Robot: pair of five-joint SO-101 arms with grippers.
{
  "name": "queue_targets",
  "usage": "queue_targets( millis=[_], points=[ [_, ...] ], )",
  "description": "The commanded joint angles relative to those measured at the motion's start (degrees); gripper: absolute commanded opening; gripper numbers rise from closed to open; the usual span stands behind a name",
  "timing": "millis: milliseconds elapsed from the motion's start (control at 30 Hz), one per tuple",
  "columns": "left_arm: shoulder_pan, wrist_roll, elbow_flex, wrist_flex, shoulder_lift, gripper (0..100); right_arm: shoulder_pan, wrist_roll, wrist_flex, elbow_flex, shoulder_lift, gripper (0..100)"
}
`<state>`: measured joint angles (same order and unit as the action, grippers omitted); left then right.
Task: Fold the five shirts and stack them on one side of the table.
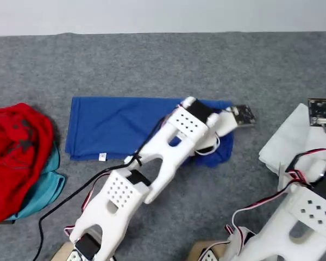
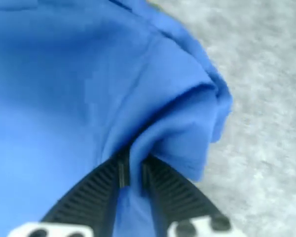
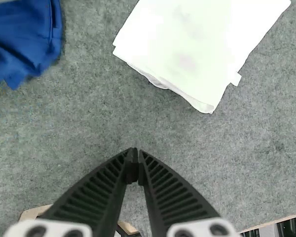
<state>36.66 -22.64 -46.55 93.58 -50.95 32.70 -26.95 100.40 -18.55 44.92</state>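
Note:
A blue shirt [image 1: 117, 126] lies spread across the middle of the grey table. My left gripper [image 2: 133, 170] is shut on a bunched fold of the blue shirt [image 2: 89, 89] at its right end, under the white left arm [image 1: 168, 147]. A folded white shirt [image 1: 285, 144] rests at the right side, also seen as the white shirt [image 3: 197, 44] ahead of my right gripper [image 3: 134, 165]. The right gripper is shut on nothing and hovers over bare carpet near the front edge. A crumpled red shirt [image 1: 19, 152] lies on a teal shirt [image 1: 46, 187] at the left.
Grey carpet [image 1: 168, 65] covers the table, with free room along the back. A small circuit board [image 1: 321, 112] sits on the right arm [image 1: 299, 217] over the white shirt. Black cables [image 1: 60, 209] trail from the left arm's base.

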Motion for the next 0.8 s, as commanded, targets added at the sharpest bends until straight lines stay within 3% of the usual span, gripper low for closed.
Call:
queue_targets(
  millis=[0,200,433,767],
  points=[
    [-2.5,-0.4,-2.2,-3.8,1.4,1,0.6,-0.3,1.1,-0.8,0.5,1.1],
    [-3.8,-0.3,-1.8,-7.8,1.4,1,0.5,-0.3,1.1,-4.8,0.9,1.1],
    [-4.0,0.0,-1.8,-10.5,1.3,15,0.6,-0.3,-0.6,-4.9,0.9,1.1],
    [-10.1,1.1,-2.2,-18.7,-2.5,19,0.6,-0.4,-1.2,-5.0,0.5,1.1]
  ],
)
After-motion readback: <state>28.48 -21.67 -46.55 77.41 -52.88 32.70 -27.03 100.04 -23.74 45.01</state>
